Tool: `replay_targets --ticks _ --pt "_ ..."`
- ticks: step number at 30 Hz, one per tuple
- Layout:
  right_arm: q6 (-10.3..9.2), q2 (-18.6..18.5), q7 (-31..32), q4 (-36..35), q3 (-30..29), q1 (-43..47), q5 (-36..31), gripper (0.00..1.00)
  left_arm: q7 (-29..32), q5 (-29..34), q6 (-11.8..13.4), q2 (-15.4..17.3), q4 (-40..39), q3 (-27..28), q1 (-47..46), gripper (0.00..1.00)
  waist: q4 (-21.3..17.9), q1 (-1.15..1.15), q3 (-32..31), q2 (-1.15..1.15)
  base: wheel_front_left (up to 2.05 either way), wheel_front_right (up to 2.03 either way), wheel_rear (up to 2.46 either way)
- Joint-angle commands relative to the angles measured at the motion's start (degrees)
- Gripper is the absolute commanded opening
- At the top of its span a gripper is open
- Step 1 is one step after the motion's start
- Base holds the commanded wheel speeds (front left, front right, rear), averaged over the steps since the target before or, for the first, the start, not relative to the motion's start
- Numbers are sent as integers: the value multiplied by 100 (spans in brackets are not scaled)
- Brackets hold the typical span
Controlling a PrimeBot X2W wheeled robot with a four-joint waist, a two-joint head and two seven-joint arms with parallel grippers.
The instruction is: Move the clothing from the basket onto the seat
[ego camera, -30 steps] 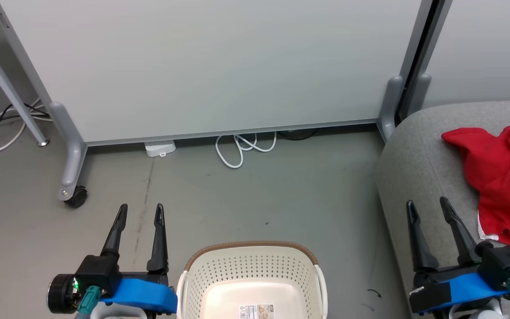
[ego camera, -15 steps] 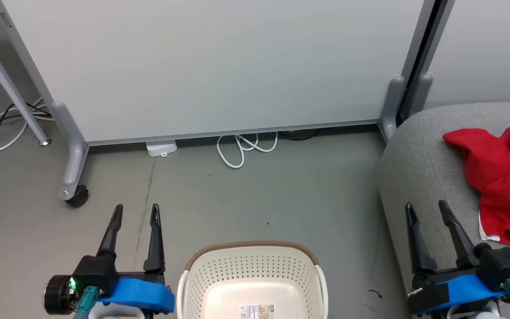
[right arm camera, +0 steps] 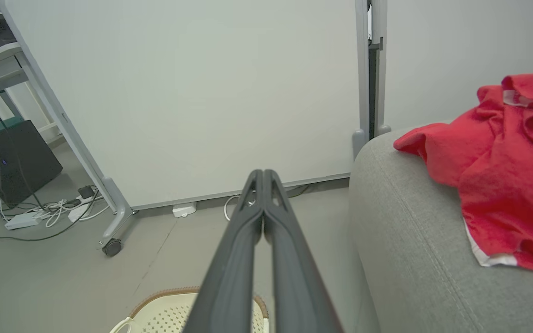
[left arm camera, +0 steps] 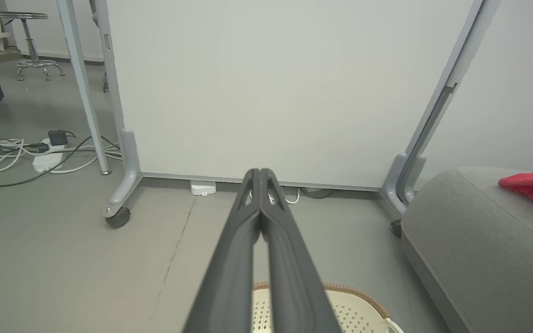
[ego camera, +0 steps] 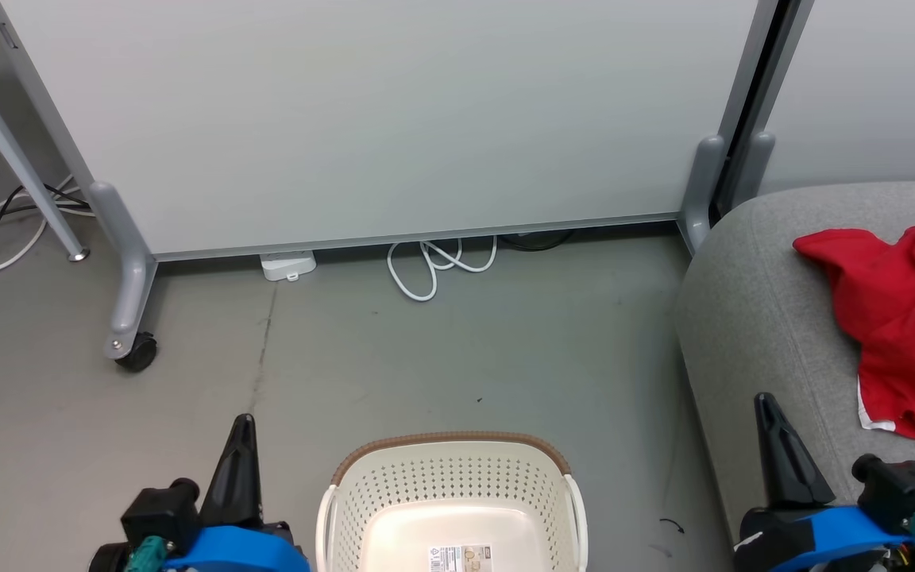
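Here, at the lower corners, the left gripper [ego camera: 242,423] and right gripper [ego camera: 765,402] are pinched closed, empty; the clothing [ego camera: 898,318] lies on the seat [ego camera: 751,318].

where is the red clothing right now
In the head view the bright red fabric clothing lies crumpled at the far right on the light grey upholstered seat, beyond and right of the cream-white plastic basket.

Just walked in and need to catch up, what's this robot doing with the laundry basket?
It looks finished moving laundry. The red clothing lies on the grey seat to its right, and what shows of the basket is empty. The left gripper and right gripper hang shut and empty on either side of the basket.
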Motion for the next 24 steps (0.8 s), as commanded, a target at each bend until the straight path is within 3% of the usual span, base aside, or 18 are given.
replay_targets --ticks 1,24 --pt "0 -5 54 -83 -30 -102 244 0 44 -230 -31 2 -97 70 -161 0 -3 0 0 0 0 0 0" --pt "1 4 661 -91 -162 -234 2644 0 633 -2676 -199 -8 -197 416 -303 0 -62 0 9 0 0 0 0"
